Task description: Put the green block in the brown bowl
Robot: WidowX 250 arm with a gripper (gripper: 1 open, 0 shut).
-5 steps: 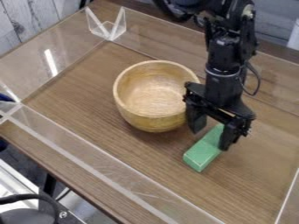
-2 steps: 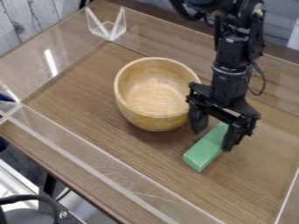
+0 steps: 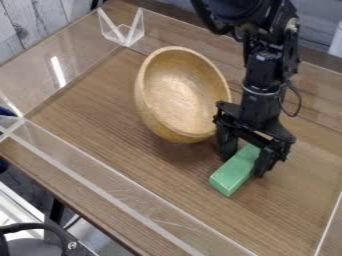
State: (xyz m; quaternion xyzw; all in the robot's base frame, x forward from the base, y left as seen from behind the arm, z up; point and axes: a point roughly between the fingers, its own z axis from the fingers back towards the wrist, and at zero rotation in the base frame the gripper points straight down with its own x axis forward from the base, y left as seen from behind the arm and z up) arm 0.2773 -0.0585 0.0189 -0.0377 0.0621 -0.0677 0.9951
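Note:
The green block (image 3: 234, 174) lies flat on the wooden tabletop, right of centre, with one end pointing toward the front. My gripper (image 3: 250, 157) points straight down and is open. Its black fingers (image 3: 225, 140) straddle the block's far end, and nothing is held. The brown bowl (image 3: 178, 92) stands just left of the gripper. It is tipped up on its side, with its inside facing right and up and its right wall against my left finger. The block's far end is partly hidden behind the fingers.
Low clear acrylic walls (image 3: 80, 165) ring the wooden table (image 3: 80, 110). A small clear plastic stand (image 3: 123, 28) sits at the back left corner. Black cables hang beside the arm on the right.
The bowl sat level before and has now tipped up onto its side against my gripper. The gripper stays open over the block's far end, with hardly any movement.

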